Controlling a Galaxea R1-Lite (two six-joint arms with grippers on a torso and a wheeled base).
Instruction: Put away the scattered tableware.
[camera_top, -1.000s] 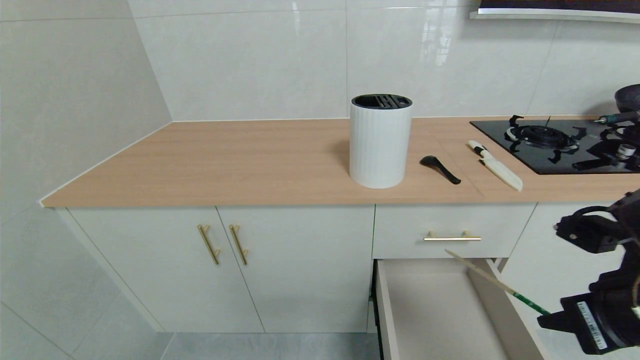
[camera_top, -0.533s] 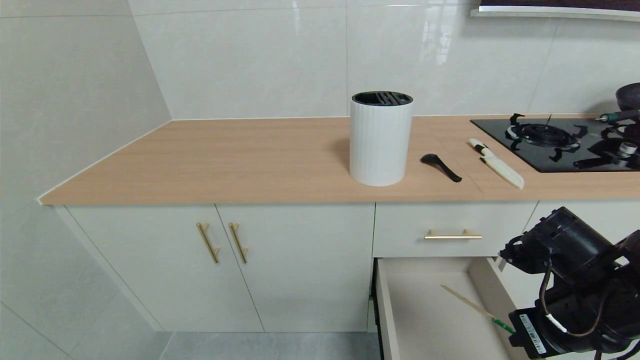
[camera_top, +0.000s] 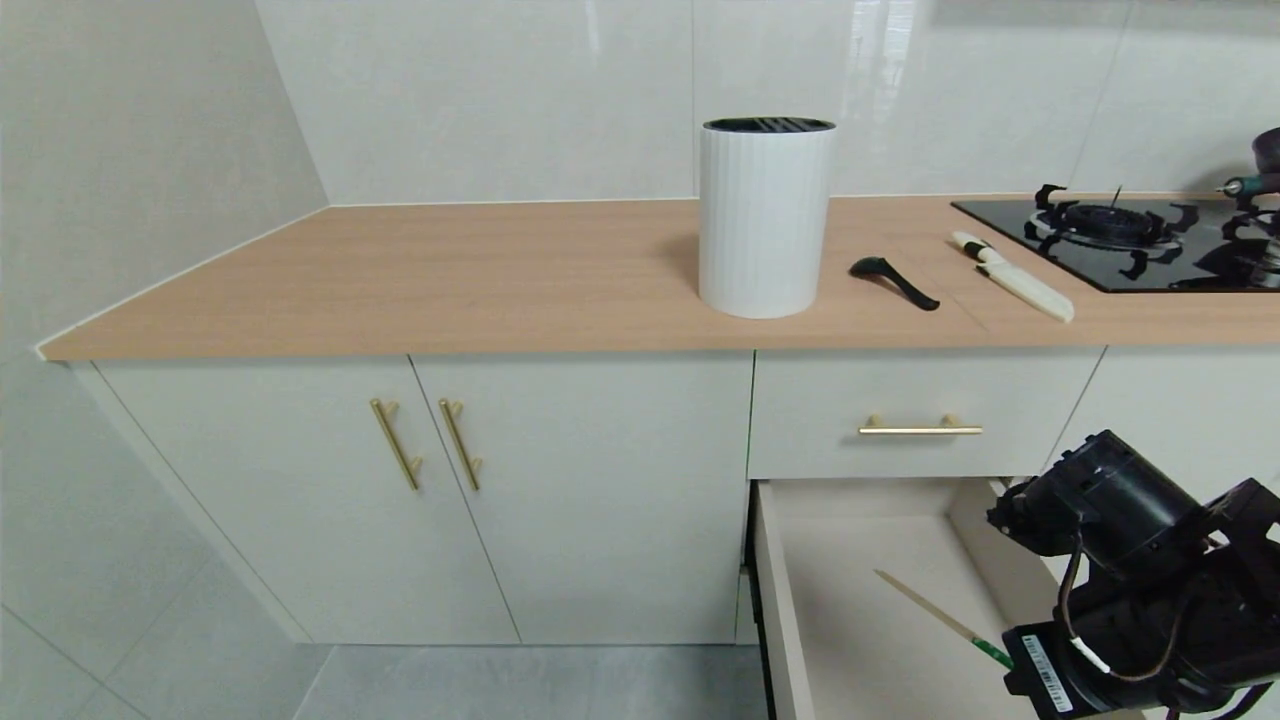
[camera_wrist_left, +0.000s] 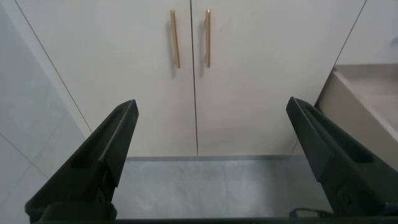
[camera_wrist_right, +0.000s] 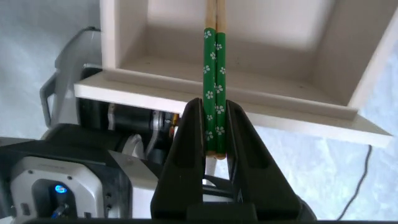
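Note:
My right gripper (camera_top: 1008, 658) is shut on a pair of wooden chopsticks (camera_top: 925, 608) with green flowered ends (camera_wrist_right: 215, 56). It grips them at the green end, low at the right beside the open drawer (camera_top: 775, 590). The bare tips point into the pale drawer (camera_wrist_right: 280, 115), slanting above its floor. On the counter lie a black spoon (camera_top: 893, 279) and a white-bladed knife (camera_top: 1015, 289), to the right of a white ribbed utensil holder (camera_top: 765, 216). My left gripper (camera_wrist_left: 211, 124) is open with nothing in it, in front of the cabinet doors (camera_wrist_left: 193, 56).
A black gas stove (camera_top: 1120, 235) sits at the counter's far right, with a pot handle above it. A shut drawer with a gold handle (camera_top: 920, 430) is just over the open one. Two cabinet doors with gold handles (camera_top: 425, 458) are at the left.
My right gripper has dropped, carrying the chopsticks from above the drawer's rim down into the drawer. The head camera has lowered too, shifting the whole picture.

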